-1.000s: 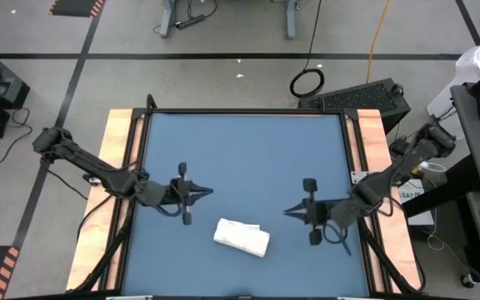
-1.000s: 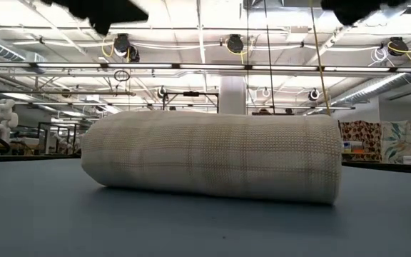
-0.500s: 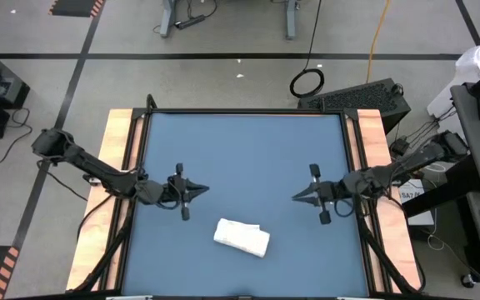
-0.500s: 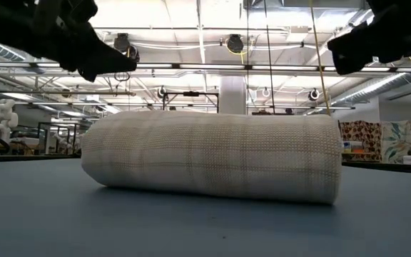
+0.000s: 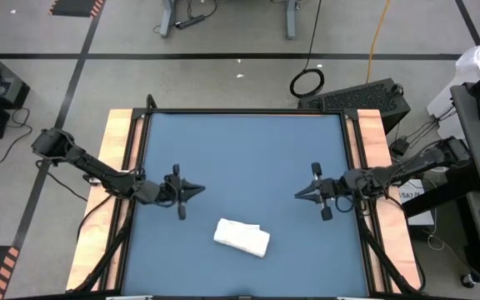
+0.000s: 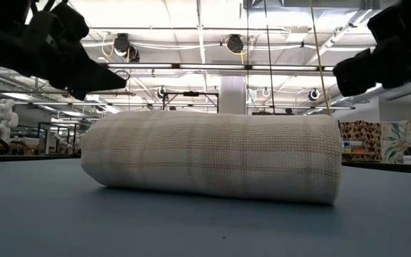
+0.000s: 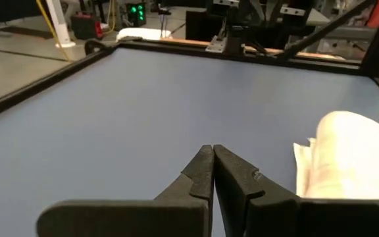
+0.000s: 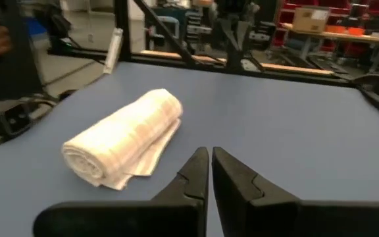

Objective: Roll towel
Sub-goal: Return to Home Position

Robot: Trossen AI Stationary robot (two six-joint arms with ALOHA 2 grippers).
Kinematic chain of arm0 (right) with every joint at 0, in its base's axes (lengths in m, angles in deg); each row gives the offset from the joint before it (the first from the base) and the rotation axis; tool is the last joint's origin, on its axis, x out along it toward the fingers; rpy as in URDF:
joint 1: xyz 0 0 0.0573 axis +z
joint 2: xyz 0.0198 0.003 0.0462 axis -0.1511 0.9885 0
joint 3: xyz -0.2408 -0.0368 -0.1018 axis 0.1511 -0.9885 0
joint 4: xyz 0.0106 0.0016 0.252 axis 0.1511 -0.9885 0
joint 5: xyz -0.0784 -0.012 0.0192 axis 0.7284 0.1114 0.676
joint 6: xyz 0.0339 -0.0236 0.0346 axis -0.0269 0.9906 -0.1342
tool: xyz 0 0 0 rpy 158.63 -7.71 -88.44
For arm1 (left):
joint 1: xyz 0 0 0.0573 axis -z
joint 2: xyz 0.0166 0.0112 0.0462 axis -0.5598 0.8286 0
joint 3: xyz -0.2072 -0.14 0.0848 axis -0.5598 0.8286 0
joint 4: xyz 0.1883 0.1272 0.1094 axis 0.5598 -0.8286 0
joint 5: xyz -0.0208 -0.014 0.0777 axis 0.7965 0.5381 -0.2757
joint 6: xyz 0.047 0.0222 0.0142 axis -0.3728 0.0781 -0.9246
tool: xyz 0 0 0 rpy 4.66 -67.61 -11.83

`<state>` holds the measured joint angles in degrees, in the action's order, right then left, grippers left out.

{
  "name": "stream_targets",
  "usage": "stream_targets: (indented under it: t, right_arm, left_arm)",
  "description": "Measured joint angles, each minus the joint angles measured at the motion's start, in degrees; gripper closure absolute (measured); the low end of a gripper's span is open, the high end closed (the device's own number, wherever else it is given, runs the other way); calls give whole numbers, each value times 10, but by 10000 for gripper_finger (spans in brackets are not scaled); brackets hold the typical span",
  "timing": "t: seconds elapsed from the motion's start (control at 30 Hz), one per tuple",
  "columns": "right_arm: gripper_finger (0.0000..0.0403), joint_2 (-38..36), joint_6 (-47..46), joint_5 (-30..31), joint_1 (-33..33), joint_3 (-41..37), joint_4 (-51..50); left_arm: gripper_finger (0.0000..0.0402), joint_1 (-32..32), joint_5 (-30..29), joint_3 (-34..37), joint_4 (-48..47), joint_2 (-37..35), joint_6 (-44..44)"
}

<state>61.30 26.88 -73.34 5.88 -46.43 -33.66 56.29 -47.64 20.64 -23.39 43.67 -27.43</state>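
Low view crops left hand [image 6: 118, 80] and right hand [image 6: 338, 74] beyond the towel [image 6: 212, 157].

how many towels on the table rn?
1: a rolled white cloth towel with faint plaid lines lies on the blue table, apart from the shut left gripper and right gripper. None looks hidden.

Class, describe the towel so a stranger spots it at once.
Find the blue table in the high view. Below and between the left hand and right hand lies the towel. It is the only cloth: a white, faintly plaid roll.
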Motion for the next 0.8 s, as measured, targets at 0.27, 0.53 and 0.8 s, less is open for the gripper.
stream_targets:
  t: [0.27,0.53,0.8]
  right_arm:
    - [390,-1,-23,-20,0,-27,18]
    - [390,-1,-27,-20,0,-39,35]
    - [390,-1,-8,-20,0,-39,31]
  left_arm:
    - [387,25,0,1,0,0,-5]
    - [387,43,-6,1,0,0,16]
    - [387,42,-2,1,44,18,-8]
